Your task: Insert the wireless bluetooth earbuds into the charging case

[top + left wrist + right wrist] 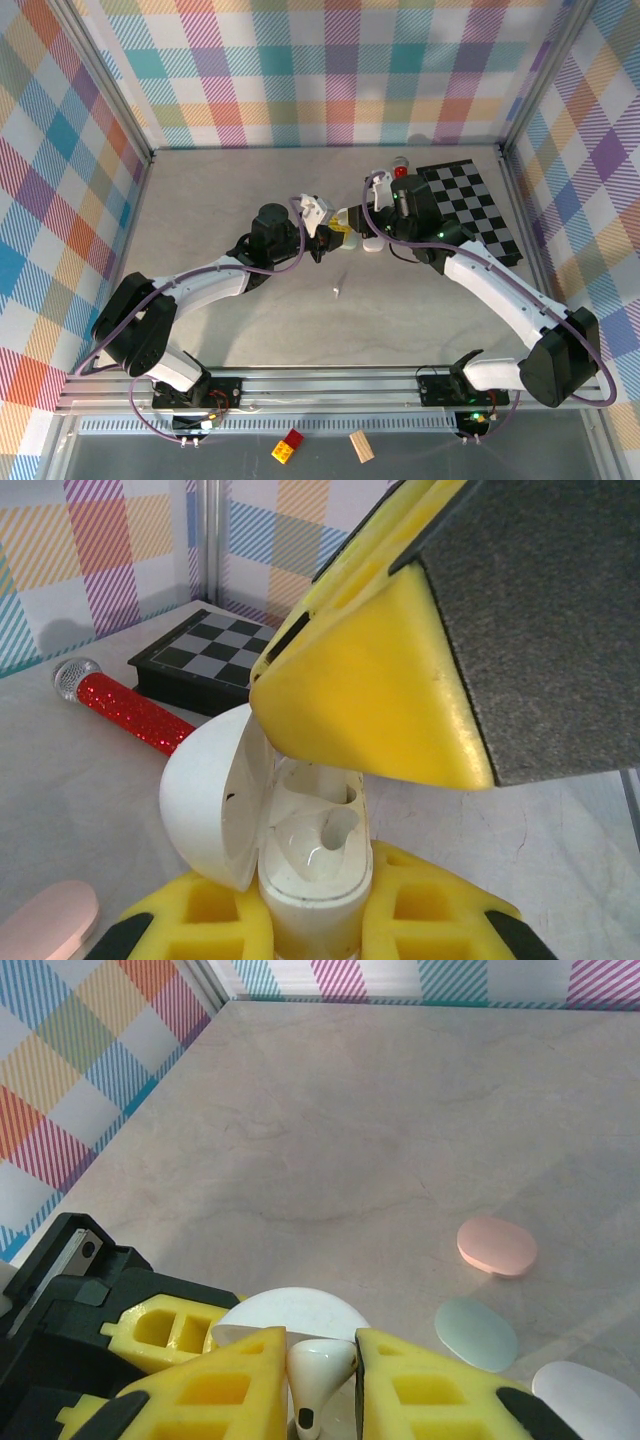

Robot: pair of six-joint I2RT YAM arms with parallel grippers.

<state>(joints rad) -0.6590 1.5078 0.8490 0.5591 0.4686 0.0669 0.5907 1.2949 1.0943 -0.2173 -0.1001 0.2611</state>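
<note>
The left end effector (316, 925) grips the open white charging case (312, 872) mid-counter (240, 190) — just above it, the right end effector (322, 1392) pinches a white earbud (322, 1362).

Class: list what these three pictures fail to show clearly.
Left wrist: the right arm's yellow finger hides the open charging case's far end.
Right wrist: the held earbud and yellow fingers hide its sockets; the corner cuts off another white case.
Top: the loose earbud is too small for detail.
</note>
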